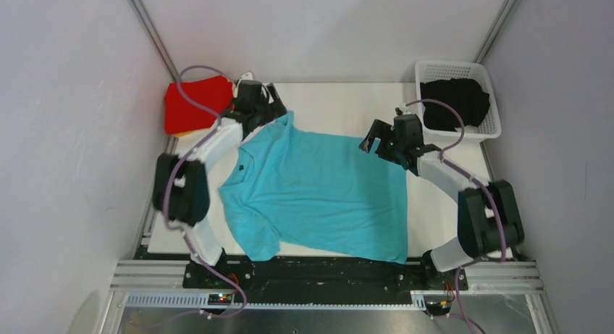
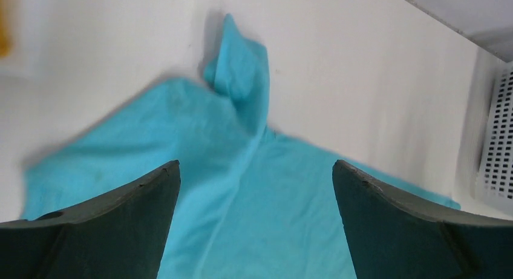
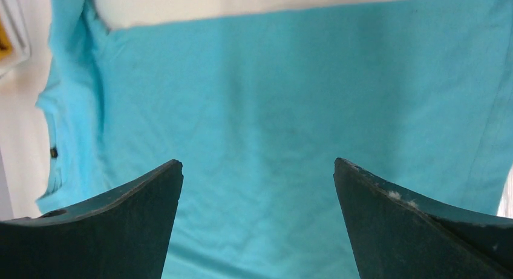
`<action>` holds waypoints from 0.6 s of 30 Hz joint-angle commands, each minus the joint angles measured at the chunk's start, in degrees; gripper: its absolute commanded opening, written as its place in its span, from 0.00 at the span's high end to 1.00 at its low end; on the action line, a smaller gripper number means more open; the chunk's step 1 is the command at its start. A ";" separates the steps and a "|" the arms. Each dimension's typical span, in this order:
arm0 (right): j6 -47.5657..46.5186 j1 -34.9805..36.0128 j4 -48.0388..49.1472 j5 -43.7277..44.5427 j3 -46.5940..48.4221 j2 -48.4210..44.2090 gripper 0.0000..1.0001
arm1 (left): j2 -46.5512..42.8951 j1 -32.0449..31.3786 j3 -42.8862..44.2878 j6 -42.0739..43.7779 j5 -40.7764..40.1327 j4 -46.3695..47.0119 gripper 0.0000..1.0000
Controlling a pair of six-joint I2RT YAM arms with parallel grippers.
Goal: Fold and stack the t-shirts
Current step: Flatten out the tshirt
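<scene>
Overhead and wrist views. The white lattice basket (image 1: 494, 128) stood at the far right corner of the worktop (image 1: 340, 102) with a black t-shirt (image 1: 456, 102) heaped inside. A folded red t-shirt (image 1: 192, 106) lay at the far left corner, a yellow-orange edge showing beneath it. Nothing lay on the turquoise t-shirt (image 1: 318, 193), which was spread flat on the middle of the worktop between my two arms.

Its long axis ran left to right: collar toward my left arm, hem toward my right. One sleeve pointed to the far edge, its tip crumpled and raised; the other pointed to the near edge.

My left arm was bent with the elbow out to the left, and my left claw (image 1: 255, 101) was over the far sleeve. My right arm bent outward to the right, its forearm angled inward, with my right claw (image 1: 378, 142) over the far hem corner. Both claws had their jaws spread wide, with only fabric seen between the fingers and nothing gripped.
</scene>
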 commanded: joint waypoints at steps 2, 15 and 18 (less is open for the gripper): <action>0.45 -4.73 5.67 -6.64 8.11 11.23 0.00 | 17.90 3.98 14.85 2.87 11.32 -0.79 0.00; 4.39 -8.28 7.05 -11.12 13.79 25.37 0.00 | 32.89 6.56 22.26 -1.15 18.64 -0.79 0.00; 4.82 -9.32 5.64 -11.12 14.17 26.40 0.01 | 32.16 7.35 19.76 -2.43 16.06 -0.98 0.00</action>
